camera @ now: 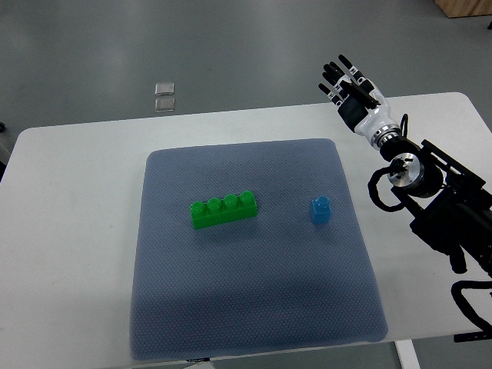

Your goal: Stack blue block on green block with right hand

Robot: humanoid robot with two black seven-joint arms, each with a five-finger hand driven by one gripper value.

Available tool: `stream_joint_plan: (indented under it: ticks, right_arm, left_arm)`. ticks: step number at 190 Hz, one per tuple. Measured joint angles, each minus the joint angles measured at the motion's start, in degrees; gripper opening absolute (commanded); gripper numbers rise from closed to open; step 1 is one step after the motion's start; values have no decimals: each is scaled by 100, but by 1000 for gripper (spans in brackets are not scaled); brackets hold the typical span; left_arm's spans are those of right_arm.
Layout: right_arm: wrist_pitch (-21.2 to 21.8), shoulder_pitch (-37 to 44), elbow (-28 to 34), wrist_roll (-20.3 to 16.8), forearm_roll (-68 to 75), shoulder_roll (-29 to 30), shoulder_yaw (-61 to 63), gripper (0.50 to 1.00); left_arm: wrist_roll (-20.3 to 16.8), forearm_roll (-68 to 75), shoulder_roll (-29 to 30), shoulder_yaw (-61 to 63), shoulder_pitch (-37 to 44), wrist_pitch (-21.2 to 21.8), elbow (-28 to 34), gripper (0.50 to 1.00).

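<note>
Grey mat [254,307] holds blue block [321,210], well apart from empty, spread-fingered right hand [350,86].

We have a single top view, looking steeply down from the robot's side at middling range. It takes in the white table [77,231] whole in width, grey floor beyond the right hand [352,91] fingertips, its arm entering from the right edge.
</note>
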Motion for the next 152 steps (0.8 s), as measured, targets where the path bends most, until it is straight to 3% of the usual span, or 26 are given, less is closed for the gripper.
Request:
stream_joint_plan:
  ticks: [152]
  right_arm:
    - [-24,2,-74,32,0,2,8,915]
  left_arm:
    - [-18,-8,0,17,-4,37,54,1000]
